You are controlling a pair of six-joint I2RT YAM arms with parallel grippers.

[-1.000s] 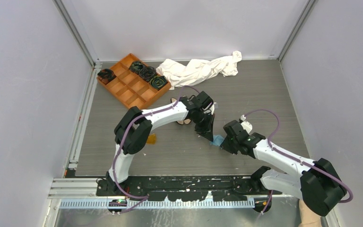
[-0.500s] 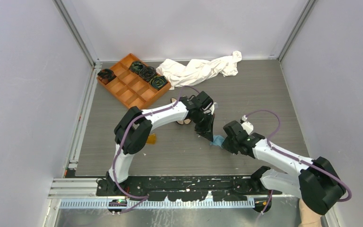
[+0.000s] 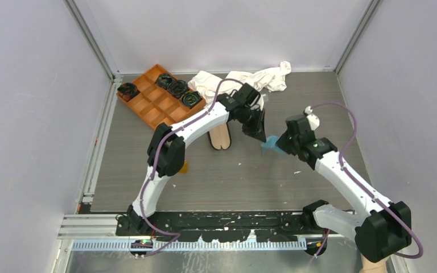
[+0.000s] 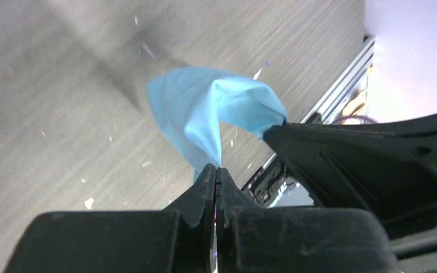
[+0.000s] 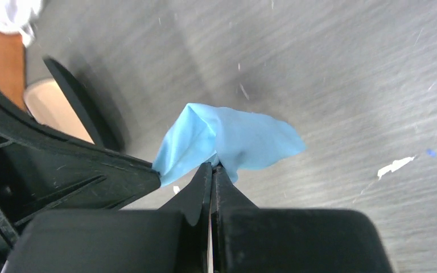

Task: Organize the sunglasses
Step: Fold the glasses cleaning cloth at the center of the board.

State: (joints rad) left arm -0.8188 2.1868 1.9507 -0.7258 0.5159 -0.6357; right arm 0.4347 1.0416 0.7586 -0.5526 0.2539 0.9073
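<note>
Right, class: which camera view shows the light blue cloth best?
The right wrist view: the light blue cloth sits mid-frame, folds clear, pinched by the right claw and left claw. Left wrist shows it almost as well; top external shows only a small blue patch.

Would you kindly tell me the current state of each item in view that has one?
left pincer: shut on the blue cloth.
right pincer: shut on the blue cloth.
blue cloth: bunched, held off the table between both pincers.
glasses case: open, beige lining up.
white cloth: crumpled.
sunglasses: mostly hidden by the left arm; cannot tell.
</note>
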